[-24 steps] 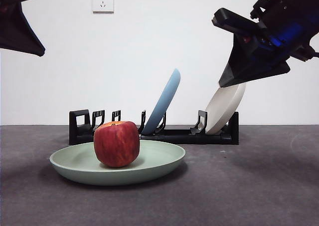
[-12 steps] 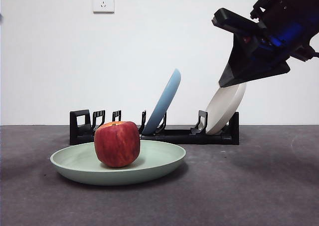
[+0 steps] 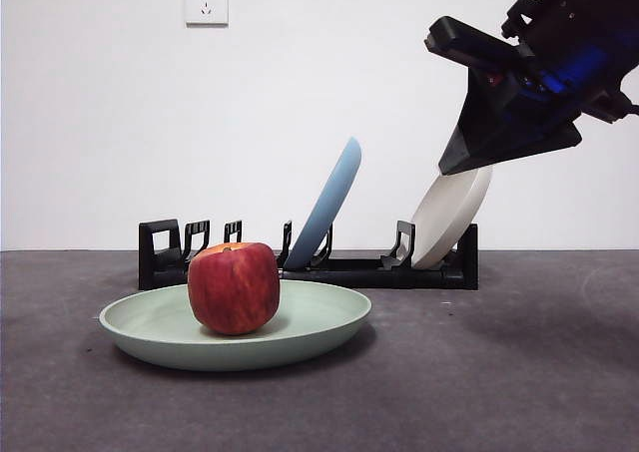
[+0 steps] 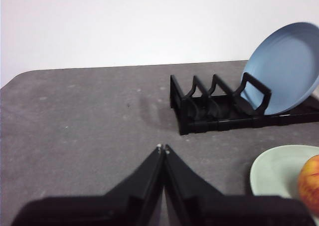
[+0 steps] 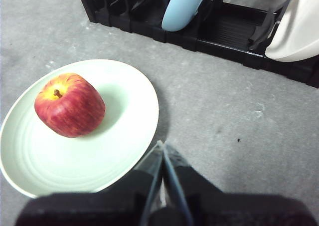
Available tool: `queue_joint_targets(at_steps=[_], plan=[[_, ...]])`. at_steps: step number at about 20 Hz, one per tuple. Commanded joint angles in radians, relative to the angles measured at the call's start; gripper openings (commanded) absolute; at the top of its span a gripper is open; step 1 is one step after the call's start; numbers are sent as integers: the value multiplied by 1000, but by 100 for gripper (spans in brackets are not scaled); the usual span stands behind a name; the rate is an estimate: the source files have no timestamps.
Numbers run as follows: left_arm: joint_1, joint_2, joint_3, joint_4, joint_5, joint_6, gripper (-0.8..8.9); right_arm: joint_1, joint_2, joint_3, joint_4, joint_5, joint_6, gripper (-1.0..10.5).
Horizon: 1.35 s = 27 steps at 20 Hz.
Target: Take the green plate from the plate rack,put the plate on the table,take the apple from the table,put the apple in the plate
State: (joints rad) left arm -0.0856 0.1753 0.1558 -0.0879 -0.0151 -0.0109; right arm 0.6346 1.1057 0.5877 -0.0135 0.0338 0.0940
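Note:
The green plate (image 3: 236,326) lies flat on the table (image 3: 499,372) in front of the plate rack (image 3: 310,257). The apple (image 3: 234,287) sits upright in the plate, at its middle; it also shows in the right wrist view (image 5: 70,105) on the plate (image 5: 99,156). My right gripper (image 5: 163,147) is shut and empty, raised high at the right (image 3: 454,163), apart from the plate. My left gripper (image 4: 162,147) is shut and empty, out of the front view, with the plate's edge (image 4: 274,171) and the apple (image 4: 310,182) off to its side.
A light blue plate (image 3: 325,203) leans in the rack's middle and a beige plate (image 3: 451,215) in its right end. The rack's left slots stand bare. A wall socket (image 3: 206,2) is on the white wall behind.
The left arm's black tip, at the top left corner a second ago, has gone out of the front view. The right arm, plate and apple have not moved.

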Motion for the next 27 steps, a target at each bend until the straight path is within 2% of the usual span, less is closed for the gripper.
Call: queue_joint_targets(at_steps=[1, 7, 15, 17, 27], plan=[[15, -32, -67, 54, -2, 11, -3, 0, -1, -5, 5, -1, 10, 1], [30, -110, -145, 56, -2, 3, -3, 0, -1, -5, 5, -1, 10, 1], [30, -174, -152, -103, -2, -16, -3, 0, -1, -5, 5, -1, 10, 1], [29, -173, -152, -100, -1, -51, -3, 0, -1, -5, 5, -1, 10, 1], [29, -173, -152, -98, -4, -49, -3, 0, -1, -5, 5, -1, 10, 1]])
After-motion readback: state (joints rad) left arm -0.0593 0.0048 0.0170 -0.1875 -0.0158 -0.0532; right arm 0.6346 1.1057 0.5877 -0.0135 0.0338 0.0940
